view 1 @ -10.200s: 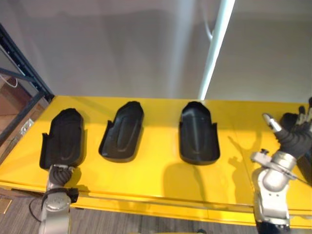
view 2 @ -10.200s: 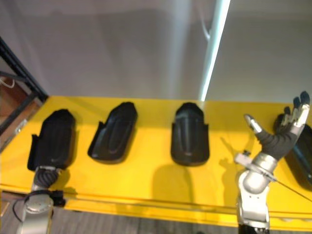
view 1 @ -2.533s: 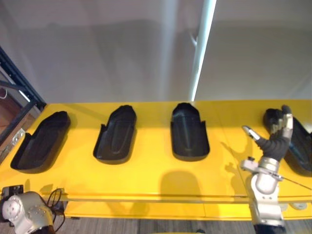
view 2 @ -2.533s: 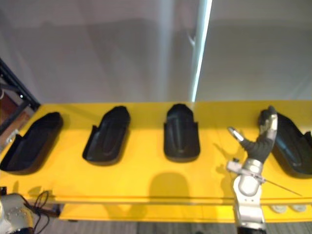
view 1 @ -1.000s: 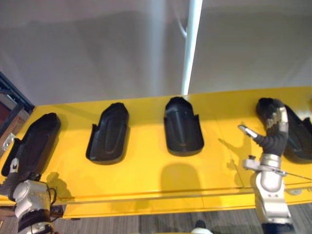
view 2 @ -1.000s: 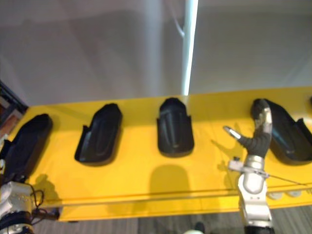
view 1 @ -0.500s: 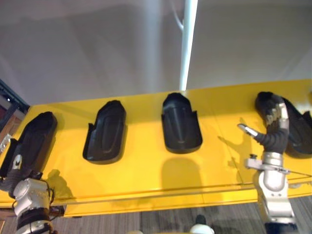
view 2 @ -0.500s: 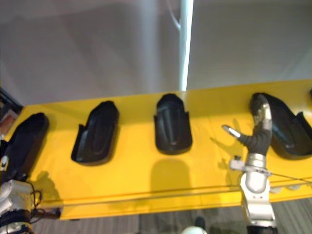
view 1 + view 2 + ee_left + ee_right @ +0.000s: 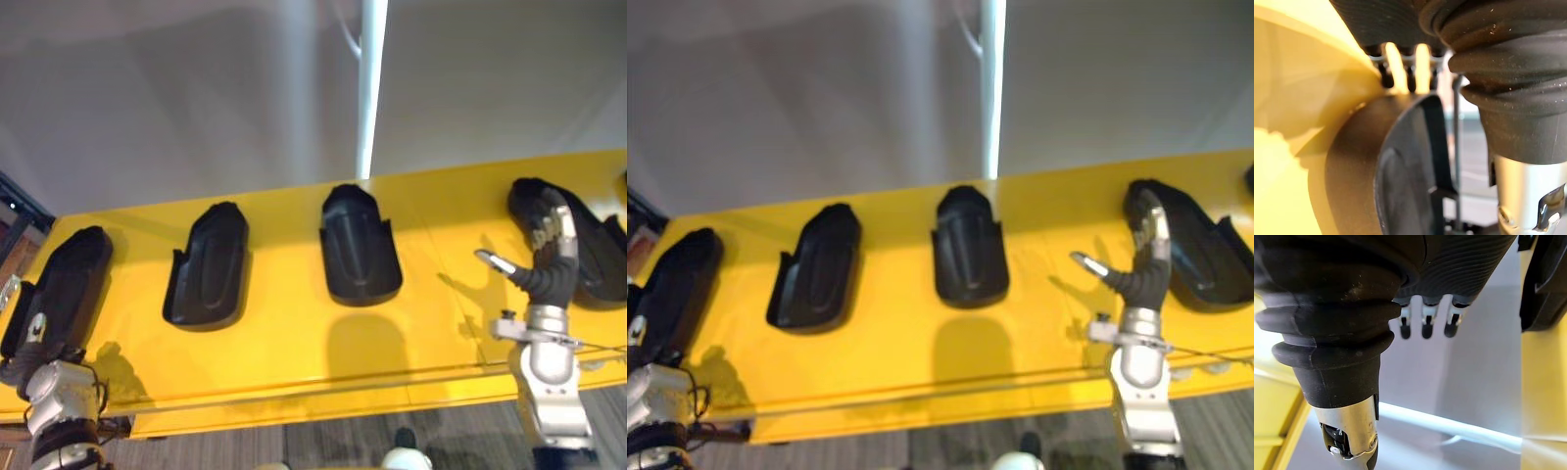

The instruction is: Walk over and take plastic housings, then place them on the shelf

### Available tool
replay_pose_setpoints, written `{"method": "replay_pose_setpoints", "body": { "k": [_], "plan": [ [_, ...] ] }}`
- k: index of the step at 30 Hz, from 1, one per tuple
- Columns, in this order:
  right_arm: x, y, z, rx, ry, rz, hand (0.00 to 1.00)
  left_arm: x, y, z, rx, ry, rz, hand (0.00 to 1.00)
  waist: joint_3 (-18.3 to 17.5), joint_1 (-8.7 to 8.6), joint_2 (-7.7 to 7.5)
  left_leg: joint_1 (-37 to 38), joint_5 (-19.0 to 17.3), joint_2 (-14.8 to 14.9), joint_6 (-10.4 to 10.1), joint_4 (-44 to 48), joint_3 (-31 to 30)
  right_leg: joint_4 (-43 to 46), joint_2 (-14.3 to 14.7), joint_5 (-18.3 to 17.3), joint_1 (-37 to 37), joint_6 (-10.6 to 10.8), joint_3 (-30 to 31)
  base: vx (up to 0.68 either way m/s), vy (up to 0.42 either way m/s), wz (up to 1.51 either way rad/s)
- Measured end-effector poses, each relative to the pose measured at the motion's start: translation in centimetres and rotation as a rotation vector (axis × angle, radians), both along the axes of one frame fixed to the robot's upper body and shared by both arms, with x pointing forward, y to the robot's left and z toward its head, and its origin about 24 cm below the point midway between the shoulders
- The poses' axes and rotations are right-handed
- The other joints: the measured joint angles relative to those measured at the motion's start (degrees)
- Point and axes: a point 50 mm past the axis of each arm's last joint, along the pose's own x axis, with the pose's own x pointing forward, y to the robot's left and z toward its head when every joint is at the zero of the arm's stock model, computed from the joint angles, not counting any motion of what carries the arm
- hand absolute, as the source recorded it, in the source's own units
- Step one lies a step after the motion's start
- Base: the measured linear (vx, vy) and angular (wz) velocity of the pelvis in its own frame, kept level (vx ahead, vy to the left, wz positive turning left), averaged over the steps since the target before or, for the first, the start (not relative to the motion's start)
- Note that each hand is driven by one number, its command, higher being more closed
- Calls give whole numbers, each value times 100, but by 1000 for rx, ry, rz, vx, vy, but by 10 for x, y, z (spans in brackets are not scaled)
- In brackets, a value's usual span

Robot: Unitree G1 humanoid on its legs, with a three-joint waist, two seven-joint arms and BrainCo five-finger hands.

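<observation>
Several black plastic housings lie in a row on the yellow table (image 9: 294, 343): a far-left housing (image 9: 61, 284), a second housing (image 9: 208, 264), a middle housing (image 9: 360, 257) and a right housing (image 9: 588, 250). My left hand (image 9: 32, 343) is at the near end of the far-left housing (image 9: 1396, 171), its fingers (image 9: 1386, 78) straight and resting at its rim. Upright over the table, just before the right housing's left side, is my right hand (image 9: 551, 257). It is open, with straight fingers (image 9: 1425, 325) and its thumb spread. Neither hand holds anything.
A grey wall with a white vertical pole (image 9: 368, 88) stands behind the table. A black shelf frame (image 9: 18, 196) shows at the far left. Grey carpet runs under the table's front edge. Another dark thing (image 9: 624, 178) sits at the right border.
The whole picture has shifted a little, so the camera moved. My left hand opened and shifted at the far-left housing. The right hand stays by the right housing.
</observation>
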Motion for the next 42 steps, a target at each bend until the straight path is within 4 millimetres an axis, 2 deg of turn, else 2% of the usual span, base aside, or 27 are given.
{"method": "replay_pose_setpoints", "body": {
  "k": [16,20,23,26,29,30,33,34,36,38,39,42],
  "plan": [
    [-1,-3,0,-39,28,26,0,-2,0,-2,-25,-8,42,0,40,-27,50,-1,0,-3,0,1,19,1,2,3,-56,2,30,-2,2,0],
    [-1,-4,0,-42,30,28,0,-6,2,-1,-23,11,113,0,61,-37,89,-5,1,-6,0,1,31,10,2,5,-85,1,49,-4,5,-2],
    [-2,-4,-1,-41,35,26,0,-12,6,5,36,50,227,0,63,-35,94,-5,1,-5,0,1,15,9,2,5,-83,1,44,0,0,0],
    [-4,-4,-5,-31,48,23,0,-24,14,18,96,42,387,0,66,-14,99,-6,1,-4,1,0,0,3,3,5,-69,1,21,-5,2,3],
    [-9,-4,-12,-1,63,4,0,-30,21,49,220,-65,496,0,66,-1,99,8,1,6,1,-11,-29,-20,11,5,17,1,-28,0,0,8],
    [-10,-3,-14,19,57,-4,0,-30,22,67,303,-131,515,0,68,8,102,5,1,7,1,-19,-31,-20,10,4,21,0,-39,0,0,4],
    [-14,2,-20,61,57,-15,0,-24,11,122,545,-343,468,0,66,-2,105,12,3,8,3,-27,-111,-21,6,4,91,1,-146,-3,2,11],
    [-15,2,-21,68,58,-19,0,-22,6,132,583,-386,441,0,56,-5,117,11,3,7,3,-29,-153,-21,6,2,109,-2,-167,2,5,15],
    [-16,4,-21,78,50,-26,0,-14,-15,160,742,-505,242,0,21,2,162,12,7,5,5,-46,-159,-21,4,1,107,-3,-171,5,4,4],
    [-16,4,-20,75,45,-39,0,-9,-32,165,805,-550,65,0,-8,4,206,15,7,6,5,-51,-159,-21,5,1,109,-3,-176,0,0,0],
    [-16,4,-20,70,45,-42,0,-7,-40,160,816,-542,-30,0,-28,5,237,17,7,8,6,-54,-159,-21,8,2,109,-3,-179,0,0,0],
    [-17,4,-20,71,45,-46,0,-2,-44,142,750,-530,-199,0,-55,11,259,25,12,32,-1,-53,-159,-22,31,3,118,-4,-189,0,0,0]
  ]
}}
